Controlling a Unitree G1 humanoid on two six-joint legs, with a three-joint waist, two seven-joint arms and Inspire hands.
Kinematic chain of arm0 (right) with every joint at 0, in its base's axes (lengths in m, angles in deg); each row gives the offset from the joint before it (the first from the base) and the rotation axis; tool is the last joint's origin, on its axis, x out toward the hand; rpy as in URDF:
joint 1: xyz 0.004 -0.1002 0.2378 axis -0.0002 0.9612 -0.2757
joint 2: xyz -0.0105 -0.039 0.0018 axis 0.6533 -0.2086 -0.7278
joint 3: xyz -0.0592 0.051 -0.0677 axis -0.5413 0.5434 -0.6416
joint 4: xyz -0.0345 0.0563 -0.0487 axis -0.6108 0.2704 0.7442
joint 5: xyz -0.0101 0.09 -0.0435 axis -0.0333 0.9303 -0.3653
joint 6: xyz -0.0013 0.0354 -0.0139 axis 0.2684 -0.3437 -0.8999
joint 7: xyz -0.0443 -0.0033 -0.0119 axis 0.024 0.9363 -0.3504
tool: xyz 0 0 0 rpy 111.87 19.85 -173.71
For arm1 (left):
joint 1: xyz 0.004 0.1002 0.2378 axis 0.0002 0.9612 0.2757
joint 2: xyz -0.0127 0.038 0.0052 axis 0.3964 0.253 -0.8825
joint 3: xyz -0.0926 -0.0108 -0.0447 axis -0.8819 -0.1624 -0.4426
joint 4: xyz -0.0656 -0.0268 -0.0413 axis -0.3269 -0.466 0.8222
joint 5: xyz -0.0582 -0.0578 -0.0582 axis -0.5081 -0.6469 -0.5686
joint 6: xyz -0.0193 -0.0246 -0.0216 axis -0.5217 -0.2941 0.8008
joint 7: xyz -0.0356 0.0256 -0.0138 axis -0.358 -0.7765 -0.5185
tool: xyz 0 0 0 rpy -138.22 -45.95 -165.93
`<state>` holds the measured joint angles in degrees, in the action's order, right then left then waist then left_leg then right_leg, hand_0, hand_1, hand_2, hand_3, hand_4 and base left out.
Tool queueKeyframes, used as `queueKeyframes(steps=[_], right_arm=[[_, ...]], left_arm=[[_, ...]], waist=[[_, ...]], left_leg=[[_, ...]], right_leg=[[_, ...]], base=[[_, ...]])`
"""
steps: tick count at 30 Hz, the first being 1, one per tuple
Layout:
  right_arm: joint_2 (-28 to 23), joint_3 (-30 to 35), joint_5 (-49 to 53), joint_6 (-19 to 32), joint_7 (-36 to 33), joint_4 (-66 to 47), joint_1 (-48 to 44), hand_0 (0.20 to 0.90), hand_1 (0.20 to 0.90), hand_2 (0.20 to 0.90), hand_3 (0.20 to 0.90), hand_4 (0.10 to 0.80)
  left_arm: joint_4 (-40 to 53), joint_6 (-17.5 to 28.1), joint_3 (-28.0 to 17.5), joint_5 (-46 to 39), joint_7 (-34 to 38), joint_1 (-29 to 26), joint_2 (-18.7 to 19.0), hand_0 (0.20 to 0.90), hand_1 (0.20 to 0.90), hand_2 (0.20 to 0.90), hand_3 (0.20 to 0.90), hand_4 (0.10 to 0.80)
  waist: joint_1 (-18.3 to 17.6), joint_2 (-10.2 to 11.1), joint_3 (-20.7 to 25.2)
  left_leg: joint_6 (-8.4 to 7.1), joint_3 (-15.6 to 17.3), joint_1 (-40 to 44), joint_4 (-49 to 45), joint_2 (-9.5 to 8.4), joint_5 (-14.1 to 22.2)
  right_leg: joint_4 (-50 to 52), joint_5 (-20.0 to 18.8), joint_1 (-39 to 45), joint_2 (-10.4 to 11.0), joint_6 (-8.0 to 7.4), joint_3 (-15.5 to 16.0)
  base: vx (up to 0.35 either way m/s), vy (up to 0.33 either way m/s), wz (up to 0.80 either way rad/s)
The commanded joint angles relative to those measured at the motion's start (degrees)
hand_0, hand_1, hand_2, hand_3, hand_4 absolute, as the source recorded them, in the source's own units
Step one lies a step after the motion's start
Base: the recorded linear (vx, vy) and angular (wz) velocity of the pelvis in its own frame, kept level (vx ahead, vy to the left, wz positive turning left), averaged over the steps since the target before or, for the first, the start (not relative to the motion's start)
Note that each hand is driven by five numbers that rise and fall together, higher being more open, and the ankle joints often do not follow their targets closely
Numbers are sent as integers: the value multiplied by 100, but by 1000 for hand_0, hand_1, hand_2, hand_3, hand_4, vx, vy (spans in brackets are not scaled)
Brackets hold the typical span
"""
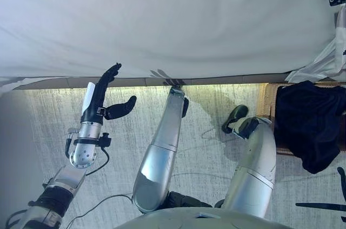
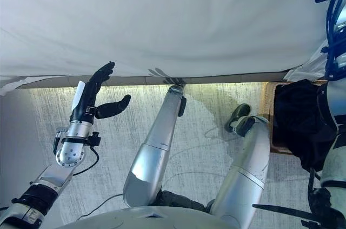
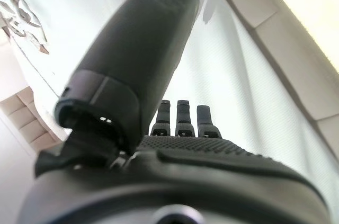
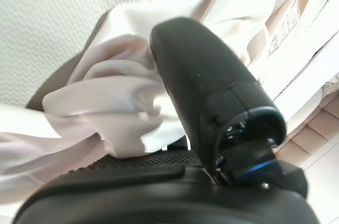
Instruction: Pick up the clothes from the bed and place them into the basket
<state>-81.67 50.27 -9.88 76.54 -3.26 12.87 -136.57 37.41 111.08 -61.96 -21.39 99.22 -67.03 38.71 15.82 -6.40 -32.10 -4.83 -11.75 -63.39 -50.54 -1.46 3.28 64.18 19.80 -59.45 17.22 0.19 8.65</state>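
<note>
At the right edge of the frame, the right robot hand closes on a pale garment above the wicker basket, which holds dark clothing. The left robot hand hangs wide, fingers straight, at the bed edge, left of centre.

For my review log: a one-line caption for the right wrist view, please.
Right hand closing on pale cloth bunched against its palm.
</note>
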Motion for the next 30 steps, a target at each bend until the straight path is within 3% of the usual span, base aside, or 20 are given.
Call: queueKeyframes(steps=[1,5,12,22,30], right_arm=[[-602,-257,-241,354,-165,-211,-49,300,300,300,200,100],[-686,-153,-329,279,-203,-43,4,300,300,300,200,100],[-744,-103,-296,432,-164,122,68,300,300,300,200,100],[-893,311,-56,651,180,166,404,300,300,300,200,100],[-1030,426,149,886,593,223,571,300,300,300,200,100]], left_arm=[[431,525,-597,-231,171,304,153,900,900,900,900,800],[445,584,-664,-346,-3,367,266,900,900,900,900,800],[291,714,-695,-359,-120,422,307,900,900,900,900,800],[144,556,-622,-235,-286,247,216,900,900,900,900,800],[-206,240,-305,-166,-569,42,70,900,900,900,900,800]], waist=[[131,52,230],[159,88,230],[181,154,230],[118,394,233],[-19,685,836]], left_leg=[[715,654,176,-1299,-348,1348],[755,643,284,-1648,-363,1568],[757,656,830,-1501,-328,1618],[663,820,2434,-441,-209,1476],[586,970,3731,473,24,1436]], right_leg=[[225,75,273,-521,461,656],[376,156,440,-493,471,666],[161,131,960,-447,495,702],[-756,-44,2521,-333,401,749],[-2014,-256,3989,-321,280,735]], base=[[43,-8,-4],[37,-10,7],[9,26,-2],[17,68,9],[72,82,-14]])
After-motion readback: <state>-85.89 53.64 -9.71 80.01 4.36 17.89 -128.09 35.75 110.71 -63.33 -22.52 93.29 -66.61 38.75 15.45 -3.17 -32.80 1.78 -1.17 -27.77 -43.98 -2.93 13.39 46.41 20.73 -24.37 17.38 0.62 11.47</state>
